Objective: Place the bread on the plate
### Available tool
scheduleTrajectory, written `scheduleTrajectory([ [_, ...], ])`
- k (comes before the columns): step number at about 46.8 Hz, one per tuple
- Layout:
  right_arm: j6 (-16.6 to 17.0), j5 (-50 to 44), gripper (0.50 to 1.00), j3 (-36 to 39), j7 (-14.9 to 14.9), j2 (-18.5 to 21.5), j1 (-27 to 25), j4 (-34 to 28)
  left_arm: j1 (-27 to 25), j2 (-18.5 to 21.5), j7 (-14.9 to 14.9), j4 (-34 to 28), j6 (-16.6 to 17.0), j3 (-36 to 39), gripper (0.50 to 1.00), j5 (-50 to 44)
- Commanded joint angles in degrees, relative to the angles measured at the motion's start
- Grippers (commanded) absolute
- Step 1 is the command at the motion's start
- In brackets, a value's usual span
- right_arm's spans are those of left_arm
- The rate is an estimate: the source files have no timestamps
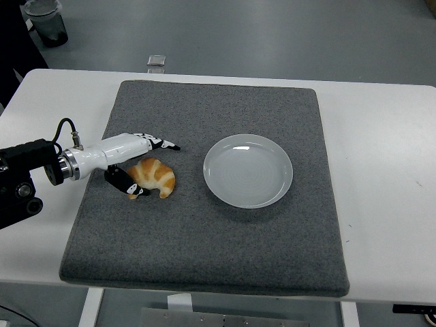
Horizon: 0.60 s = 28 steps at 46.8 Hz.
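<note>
Table (pixel 381 136): white, its near edge along the bottom of the view; carries a grey mat (pixel 204 231) that covers most of its middle.

Bread (pixel 154 177): one golden-brown croissant, curved, lying flat on the mat in its left half, about midway between the mat's far and near edges; well apart from the plate, with bare mat between the two.

Plate (pixel 248 170): round, pale, nothing on it; sits on the mat right of centre, nearer the mat's right edge than its left.

Left hand (pixel 133 160): white with black tips, on a black arm that comes in over the table's left edge; reaches onto the mat's left side; spread around the bread rather than closed on it; upper fingers (pixel 163 144) stretched out straight over the mat just beyond the bread's far side, apart from it; thumb (pixel 126 184) low at the bread's left end, its tip at the crust, though whether it presses or merely touches cannot be told; the bread lies in the gap between thumb and fingers, resting on the mat, not lifted.

Beyond the table's far edge: a small pale square object (pixel 156 61) on the grey floor; a dark container (pixel 46 22) at the top left corner of the view.
</note>
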Motion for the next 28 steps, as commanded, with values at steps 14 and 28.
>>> scheduleTrajectory([
  [14, 0.0, 0.0, 0.932, 0.0, 0.0, 0.0, 0.0, 0.0, 0.2, -0.8, 0.0, -0.1, -0.3, 0.1, 0.825, 0.5],
  [28, 0.0, 0.0, 0.930, 0.0, 0.0, 0.0, 0.0, 0.0, 0.2, -0.8, -0.1, -0.1, -0.5, 0.1, 0.784, 0.6],
])
